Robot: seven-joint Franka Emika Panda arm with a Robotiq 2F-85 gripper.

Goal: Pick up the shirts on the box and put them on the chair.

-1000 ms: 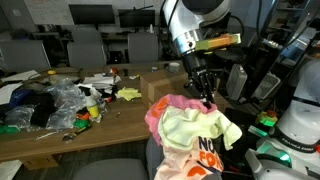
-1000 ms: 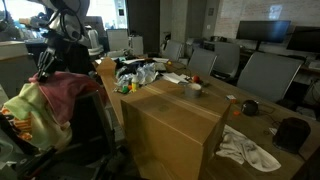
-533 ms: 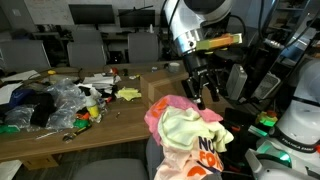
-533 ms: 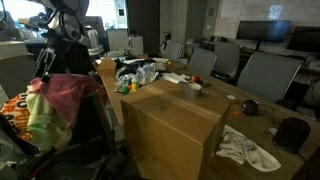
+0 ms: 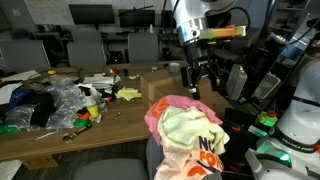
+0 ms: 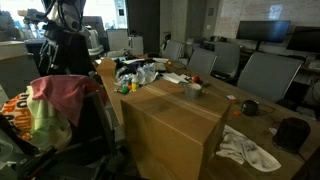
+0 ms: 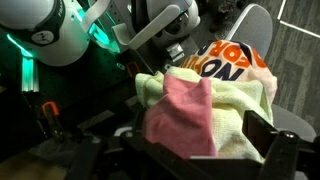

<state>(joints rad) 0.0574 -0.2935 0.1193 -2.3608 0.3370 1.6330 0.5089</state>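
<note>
Three shirts are draped in a pile over the grey chair [image 7: 268, 30]: a pink-red shirt [image 5: 163, 108] on top, a pale yellow-green shirt [image 5: 190, 128] under it, and a cream shirt with orange print [image 5: 211, 150] hanging lowest. My gripper [image 5: 205, 78] hangs open a little above the pile, touching none of it. In the wrist view the pink-red shirt [image 7: 185, 115] lies beyond my gripper [image 7: 200, 165] with the yellow-green shirt [image 7: 240, 105] beside it. The brown cardboard box [image 6: 170, 125] stands on the table with no shirt on its top; it shows behind the pile as the box [image 5: 160, 84].
Clear plastic bags [image 5: 60, 100], small items and a yellow rag [image 5: 128, 94] clutter the wooden table. A white cloth [image 6: 245, 148] lies beside the box. Grey office chairs [image 5: 88, 45] line the back. A white machine with green lights [image 5: 295, 130] stands close to the chair.
My gripper was shut on the pink-red shirt at the pile; it has opened, let the shirt go and risen clear. The shirts have settled on the chair.
</note>
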